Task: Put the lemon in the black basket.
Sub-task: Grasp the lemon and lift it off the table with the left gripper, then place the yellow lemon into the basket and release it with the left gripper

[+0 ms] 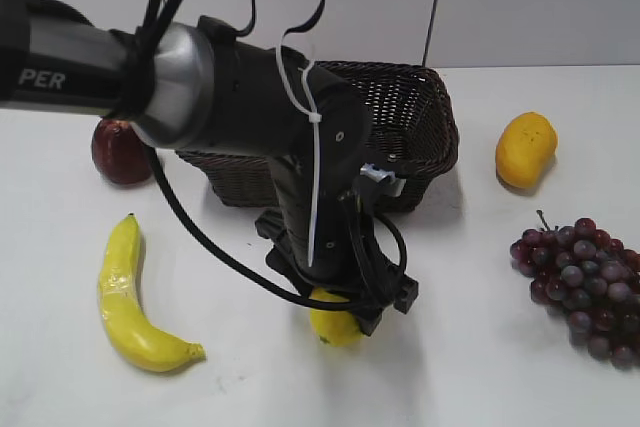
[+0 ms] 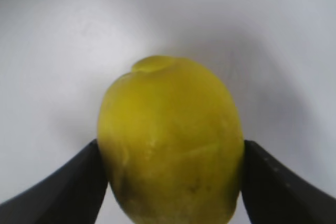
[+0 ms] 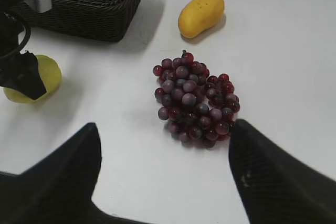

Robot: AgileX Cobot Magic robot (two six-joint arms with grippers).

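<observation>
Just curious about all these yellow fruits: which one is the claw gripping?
The small oval yellow lemon, pinched in the left gripper; the long curved banana and orange-yellow mango lie untouched.

I see a plain white table filling most of my exterior view, its surface smooth, matte and evenly lit, with soft shadows. Behind it stands a pale grey-white wall, split by two thin dark vertical seams into panels
</observation>
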